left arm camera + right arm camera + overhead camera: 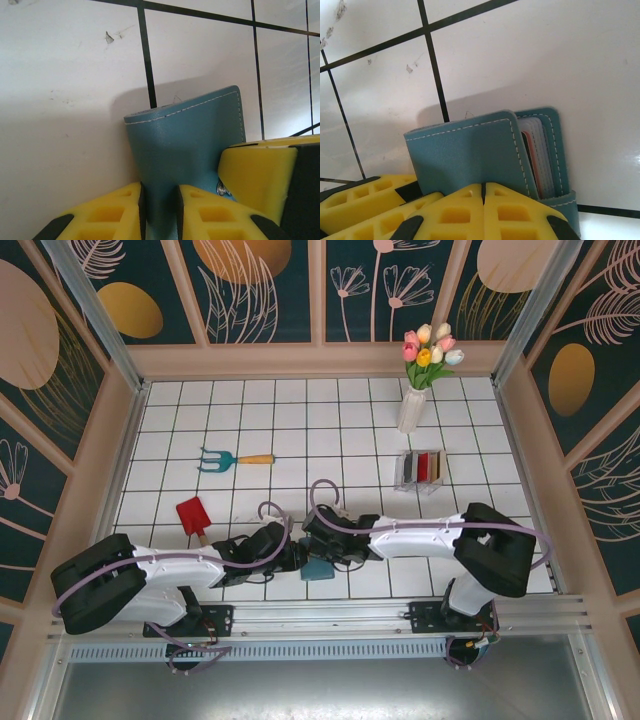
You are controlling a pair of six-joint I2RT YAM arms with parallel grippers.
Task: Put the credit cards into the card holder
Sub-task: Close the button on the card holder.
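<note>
**Q:** What are you holding?

**A:** I'm pinching the card holder (465,150) between the fingers of my left gripper (160,192). It's sitting near the front edge of the table (250,410), between my wrists. My right gripper (483,189) is pressing its jaws together at the holder's edge. I can't tell if it's nipping the leather.

**Q:** What's worrying you?

**A:** Both arms are crowding one thin wallet. If they're pulling against each other, I'm risking a slipped flap, and the holder may fold shut. The credit cards (428,466) are waiting well apart in the clear rack (402,480).

**Q:** Counting?

**A:** I'm counting one holder with one reddish card edge showing inside and one rack with roughly four cards, too small to be sure. I'm also counting one vase (411,410), one garden fork (225,458) and one red shovel (192,514).
</note>
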